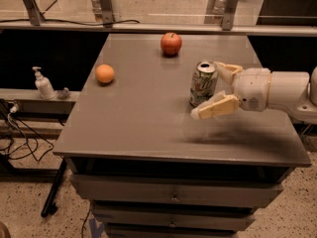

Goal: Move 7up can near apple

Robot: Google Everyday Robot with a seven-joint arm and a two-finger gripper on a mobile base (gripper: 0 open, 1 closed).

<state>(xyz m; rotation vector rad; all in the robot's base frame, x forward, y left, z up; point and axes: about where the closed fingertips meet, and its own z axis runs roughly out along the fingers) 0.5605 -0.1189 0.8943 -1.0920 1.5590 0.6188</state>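
Note:
The 7up can (pixel 203 83), silver-white with green lettering, stands slightly tilted on the grey table (pixel 143 118), right of centre. My gripper (pixel 208 90) reaches in from the right and is open at the can, with one cream finger (pixel 225 71) behind it and the other in front of it. The red apple (pixel 171 43) sits at the back of the table, up and to the left of the can, apart from it.
An orange fruit (pixel 104 74) lies at the table's left side. A soap pump bottle (pixel 43 84) stands on a low shelf left of the table. A rail with posts (pixel 225 6) runs behind the table. Drawers (pixel 173 195) are below the front edge.

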